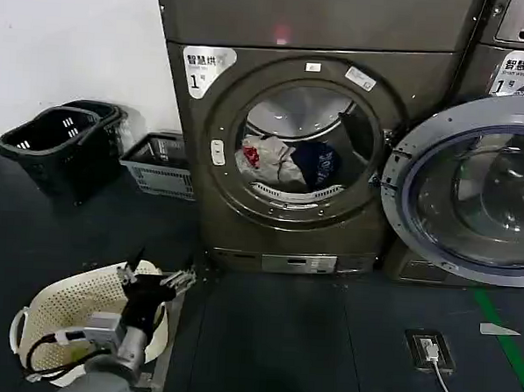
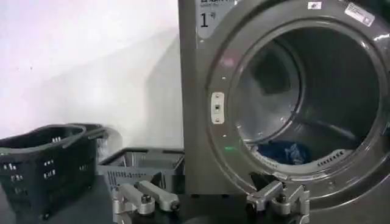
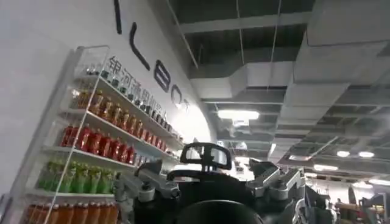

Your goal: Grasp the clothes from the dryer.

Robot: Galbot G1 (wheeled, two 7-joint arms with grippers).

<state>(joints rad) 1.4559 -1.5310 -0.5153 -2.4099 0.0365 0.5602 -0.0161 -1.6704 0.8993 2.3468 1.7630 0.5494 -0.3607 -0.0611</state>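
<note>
My left gripper (image 1: 158,282) hangs low before the dryer (image 1: 291,145), left of its open drum. The clothes (image 1: 277,162) lie inside, on the drum floor. The door (image 1: 469,189) swings right. Two baskets (image 1: 62,146) sit left of the dryer, against the wall.

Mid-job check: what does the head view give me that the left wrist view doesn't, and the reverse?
Head view alone: the open dryer door swung to the right, the white and red clothes in the drum, and the cream basket under the left gripper. Left wrist view alone: a close look at the drum's lower rim. Both: the dryer, the blue garment, the dark baskets and the open left fingers.
</note>
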